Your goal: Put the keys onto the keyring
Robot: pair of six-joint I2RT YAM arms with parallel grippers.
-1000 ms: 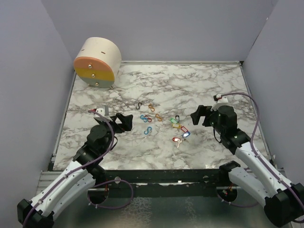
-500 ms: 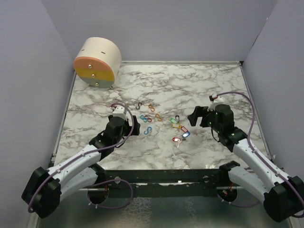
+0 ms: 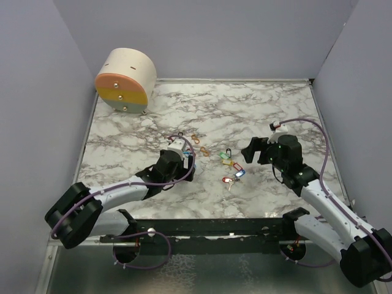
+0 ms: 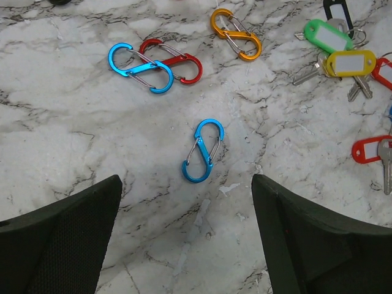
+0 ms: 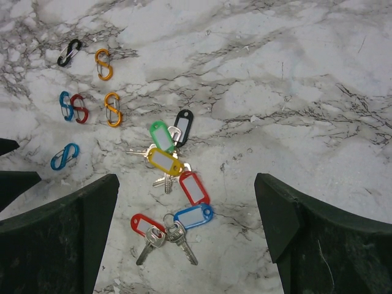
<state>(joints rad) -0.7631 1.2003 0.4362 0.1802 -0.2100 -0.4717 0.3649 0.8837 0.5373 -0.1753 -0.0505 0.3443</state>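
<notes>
A: Marble table (image 3: 245,110). Where are the keys (image 5: 174,184)?
B: Lying loose in a cluster just ahead of the right gripper (image 5: 187,202), whose jaws are apart. The left gripper (image 4: 187,208) (also spread wide) hovers over a blue carabiner (image 4: 203,150).

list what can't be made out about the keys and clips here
Left wrist view: black tag cut off by the top edge, two red tags by the right edge.
Top view: the lone blue clip hidden under the left gripper; keys too small to count.
</notes>
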